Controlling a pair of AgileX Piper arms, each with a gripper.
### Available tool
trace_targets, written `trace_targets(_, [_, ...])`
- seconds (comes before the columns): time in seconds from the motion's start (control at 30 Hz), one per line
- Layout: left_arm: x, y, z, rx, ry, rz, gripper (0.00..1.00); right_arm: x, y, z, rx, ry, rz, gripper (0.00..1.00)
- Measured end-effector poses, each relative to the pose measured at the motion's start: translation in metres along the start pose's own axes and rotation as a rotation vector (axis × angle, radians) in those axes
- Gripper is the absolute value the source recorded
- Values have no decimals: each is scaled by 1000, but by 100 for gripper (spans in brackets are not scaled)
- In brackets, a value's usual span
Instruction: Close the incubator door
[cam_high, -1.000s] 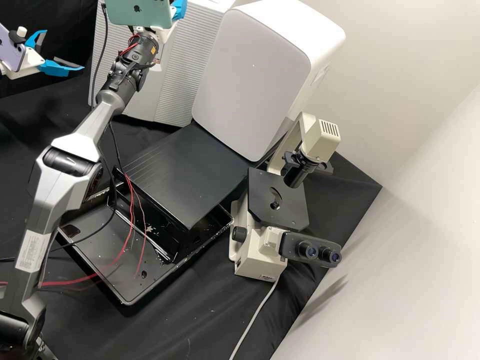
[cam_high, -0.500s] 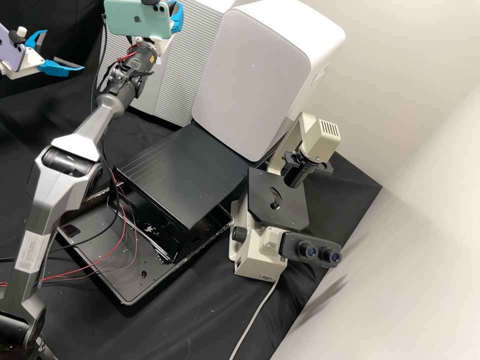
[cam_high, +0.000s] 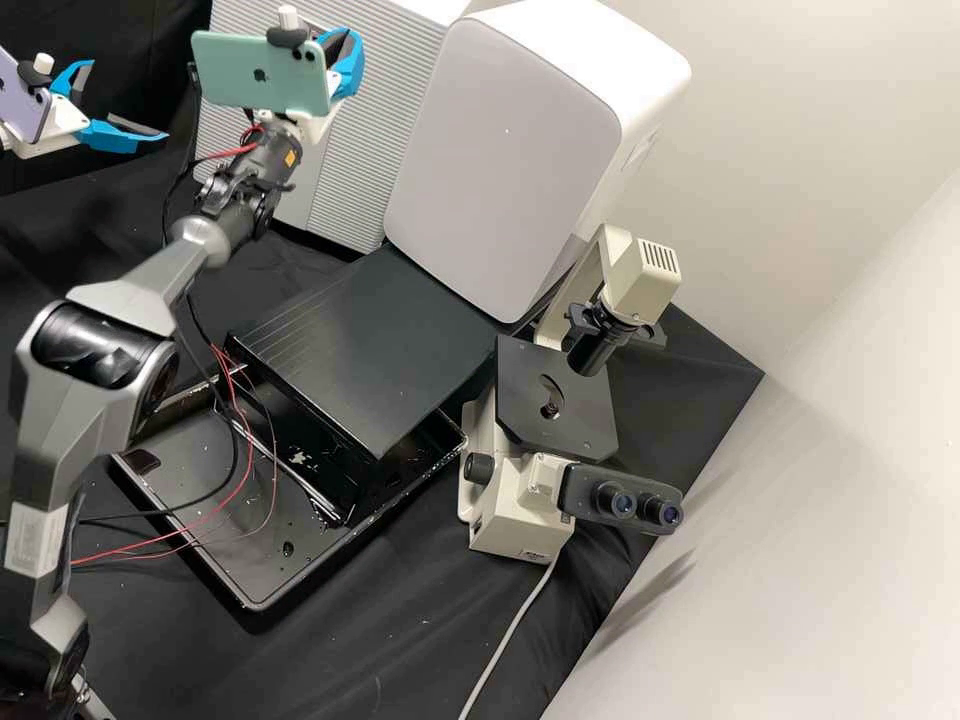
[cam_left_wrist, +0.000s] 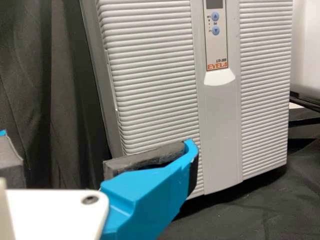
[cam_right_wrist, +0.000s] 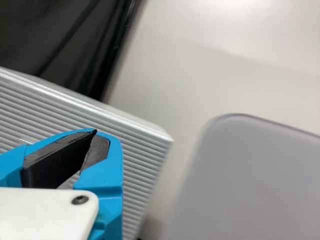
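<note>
The incubator (cam_high: 375, 140), a pale grey cabinet with a ribbed door, stands at the back in the high view. Its door (cam_left_wrist: 150, 95) lies close against the body; I cannot tell whether it is fully shut. In the high view my right gripper (cam_high: 348, 65) is in front of the incubator's upper part, behind a green phone. Its fingertips meet in the right wrist view, where the gripper (cam_right_wrist: 95, 134) overlaps the ribbed front (cam_right_wrist: 145, 160). At the high view's far left, my left gripper (cam_high: 127, 98) stands open; the left wrist view shows this gripper (cam_left_wrist: 97, 142) facing the door, holding nothing.
A large white rounded device (cam_high: 500, 160) stands right beside the incubator, above a black plate (cam_high: 375, 340) and a black tray (cam_high: 255, 600). A cream microscope (cam_high: 515, 510) is at the right. Loose red and black cables hang from the right arm over the tray.
The right arm has drawn back leftward in the high view, and its gripper and green phone have come lower there. The left arm has kept still.
</note>
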Motion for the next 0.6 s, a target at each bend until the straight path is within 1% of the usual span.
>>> trace_targets(0.03, [0,0,0,0,0,0,100,-12,7,0,-10,5,39,0])
trace_targets(0.07, [0,0,0,0,0,0,100,-22,4,4,-18,-1,43,0])
trace_targets(0.13, [0,0,0,0,0,0,100,-45,9,6,-13,2,102,0])
trace_targets(0.17, [0,0,0,0,0,0,100,-55,8,7,-11,1,117,0])
trace_targets(0.23, [0,0,0,0,0,0,100,-76,3,15,-17,-12,124,0])
trace_targets(0.3, [0,0,0,0,0,0,100,-92,1,22,-6,-22,126,0])
trace_targets(0.5, [0,0,0,0,0,0,100,-137,-8,52,92,-48,111,0])
trace_targets(0.57, [0,0,0,0,0,0,100,-149,-10,61,113,-63,108,0])
trace_targets(0.6, [0,0,0,0,0,0,100,-155,-12,64,115,-67,101,0])
